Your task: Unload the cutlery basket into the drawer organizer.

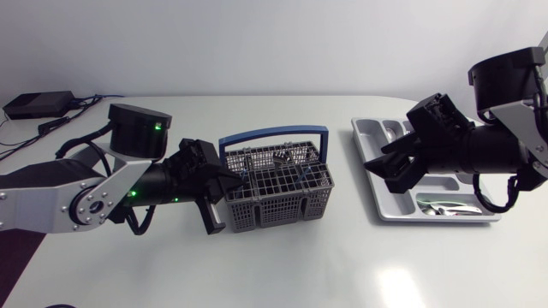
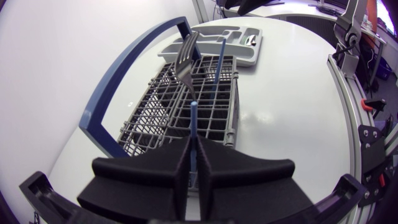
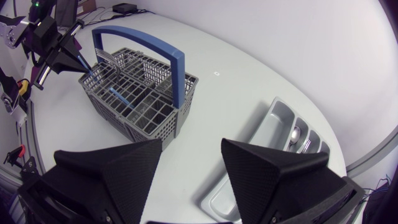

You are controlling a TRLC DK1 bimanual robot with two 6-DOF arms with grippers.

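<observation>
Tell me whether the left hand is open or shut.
Shut on a utensil: the left hand pinches its blue handle from both sides.

A white tabletop (image 1: 300, 265) carries everything. It is smooth and slightly glossy, with a soft patch of reflected light near its front edge, right of the middle. At its far left corner lies a flat black box (image 1: 38, 104), low and rectangular, set a little askew to the far edge. Thin dark cables (image 1: 86, 101) run from the box along the far edge and toward the left edge — how many cannot be told. Just in front of the box lies a smaller dark flat piece (image 1: 53, 126) — a cable joins it.
</observation>
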